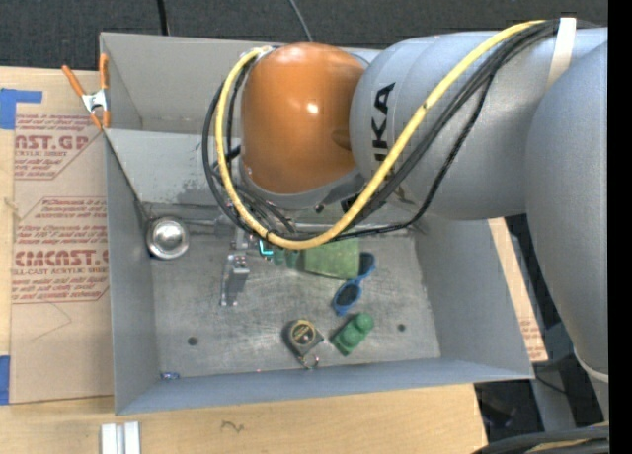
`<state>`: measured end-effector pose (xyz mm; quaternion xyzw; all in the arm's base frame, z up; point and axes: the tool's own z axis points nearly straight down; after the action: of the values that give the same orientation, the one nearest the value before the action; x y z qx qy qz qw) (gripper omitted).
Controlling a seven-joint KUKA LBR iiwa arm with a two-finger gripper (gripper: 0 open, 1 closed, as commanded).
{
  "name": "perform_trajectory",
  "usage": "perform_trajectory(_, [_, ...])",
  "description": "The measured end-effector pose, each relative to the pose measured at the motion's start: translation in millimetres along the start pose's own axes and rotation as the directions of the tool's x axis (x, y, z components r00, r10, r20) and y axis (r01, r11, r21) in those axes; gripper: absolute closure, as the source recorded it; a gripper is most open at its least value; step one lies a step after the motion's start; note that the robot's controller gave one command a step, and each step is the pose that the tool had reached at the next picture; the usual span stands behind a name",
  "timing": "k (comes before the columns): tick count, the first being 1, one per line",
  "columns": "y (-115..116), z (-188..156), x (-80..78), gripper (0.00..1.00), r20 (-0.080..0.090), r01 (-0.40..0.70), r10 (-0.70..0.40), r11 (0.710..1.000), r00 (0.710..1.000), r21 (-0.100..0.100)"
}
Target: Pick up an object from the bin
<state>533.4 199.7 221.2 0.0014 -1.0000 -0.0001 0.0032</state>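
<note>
Approach step, nothing seen held. Gripper (235, 282) sits low over bare bin (197, 348) floor, between silver ball (168, 238) and green pad (331, 261) — open or closed, cannot tell. Next, in my judgement — centre over one.

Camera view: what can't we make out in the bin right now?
- Green block: top edge hidden under the cables.
- Blue piece below it: too small to name.
- Round dark thing near the front wall: too small to name.
- Bin: back right of its floor covered by the arm.
</note>
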Motion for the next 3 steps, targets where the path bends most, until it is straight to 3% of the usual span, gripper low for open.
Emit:
perform_trajectory(1, [-63.5, 97.7, 11.1, 0.00, 0.003, 0.001, -0.001, 1.000, 1.000, 0.001])
perform_trajectory(2, [-106.0, 144.8, 36.6, 0.00, 0.007, 0.139, -0.139, 0.990, 0.990, 0.001])
perform_trajectory(3, [-152.5, 147.4, 48.1, 0.00, 0.028, 0.190, -0.190, 0.982, 0.981, -0.002])
